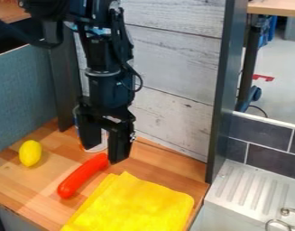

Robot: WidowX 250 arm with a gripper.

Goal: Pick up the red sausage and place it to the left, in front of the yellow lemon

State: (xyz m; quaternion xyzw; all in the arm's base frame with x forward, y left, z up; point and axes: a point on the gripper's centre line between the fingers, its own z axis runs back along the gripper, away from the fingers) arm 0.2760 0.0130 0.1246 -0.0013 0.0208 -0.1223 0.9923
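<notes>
Fingers (103, 153) spread apart, at far end of red sausage (82, 177) on desk (20, 182). For likely grasp: centre over sausage's middle, turn to close across its slant, lower gently, clear of can (101, 145) and yellow cloth (134, 205).

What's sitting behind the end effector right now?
Behind the end effector, a pale, rounded object with a reddish lower edge shows between the fingers, with the whitewashed plank wall farther back. The object's top and sides are covered, but it looks like a can.
</notes>
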